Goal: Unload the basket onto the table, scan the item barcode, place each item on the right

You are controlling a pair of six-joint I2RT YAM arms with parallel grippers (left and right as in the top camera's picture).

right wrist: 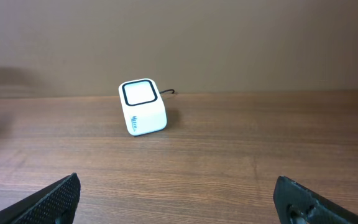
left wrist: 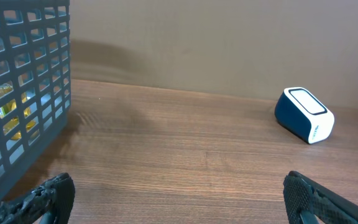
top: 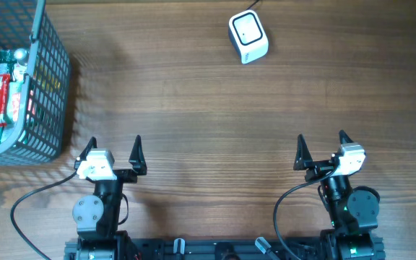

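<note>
The white barcode scanner [top: 248, 36] with its dark window stands at the far middle of the wooden table, also seen in the left wrist view [left wrist: 303, 115] and the right wrist view [right wrist: 143, 107]. The items lie in the grey wire basket [top: 49, 94] at the far left; a red, white and green packet [top: 4, 97] shows on top. My left gripper [top: 114, 144] [left wrist: 179, 199] is open near the front edge, right of the basket, with nothing between its fingers. My right gripper [top: 322, 139] [right wrist: 178, 196] is open at the front right, empty, facing the scanner.
The basket [left wrist: 36, 74] fills the left side of the left wrist view, with yellow and green packaging visible through its mesh. A thin cable leaves the scanner towards the back. Bare wood lies between both grippers and the scanner.
</note>
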